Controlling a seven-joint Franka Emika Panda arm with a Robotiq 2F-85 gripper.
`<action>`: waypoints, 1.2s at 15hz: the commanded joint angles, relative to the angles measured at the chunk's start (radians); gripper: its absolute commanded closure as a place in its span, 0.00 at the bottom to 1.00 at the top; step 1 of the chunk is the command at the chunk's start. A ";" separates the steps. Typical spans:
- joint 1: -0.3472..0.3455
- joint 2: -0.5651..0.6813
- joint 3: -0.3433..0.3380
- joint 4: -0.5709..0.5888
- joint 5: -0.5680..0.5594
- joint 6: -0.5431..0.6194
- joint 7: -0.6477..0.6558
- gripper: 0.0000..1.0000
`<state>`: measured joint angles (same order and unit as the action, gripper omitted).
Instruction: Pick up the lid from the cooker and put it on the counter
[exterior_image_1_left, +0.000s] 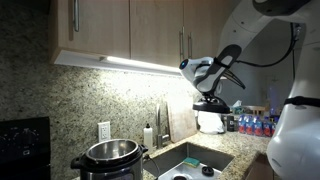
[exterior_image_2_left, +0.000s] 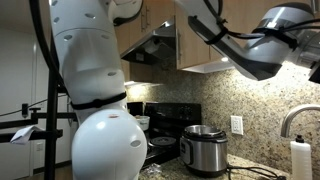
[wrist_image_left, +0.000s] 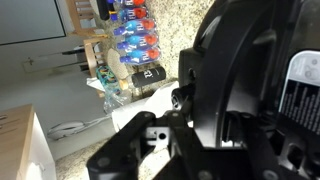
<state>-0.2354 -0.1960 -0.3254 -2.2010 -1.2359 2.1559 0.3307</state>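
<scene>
Well above and to the side of the squat stainless-steel cooker (exterior_image_1_left: 110, 156), whose top stands uncovered, the round black shallow-domed lid (wrist_image_left: 235, 75) is held by the gripper (exterior_image_1_left: 209, 86), closed seemingly on the raised handle, judged the surest hold on a stiff, fairly light, smooth disc.

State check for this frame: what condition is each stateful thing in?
cooker: open, no lid on it.
lid: in the air, away from the cooker, gripped by the tool.
tool: shut on the lid.
cabinet doors: closed.
under-cabinet light: on.
</scene>
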 joint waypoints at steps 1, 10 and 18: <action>-0.044 0.131 -0.021 0.164 -0.050 0.051 -0.022 0.96; -0.159 0.411 -0.081 0.476 0.021 0.057 -0.033 0.96; -0.282 0.658 -0.104 0.777 0.310 0.003 -0.048 0.96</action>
<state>-0.4831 0.3730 -0.4136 -1.5725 -0.9927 2.1990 0.3257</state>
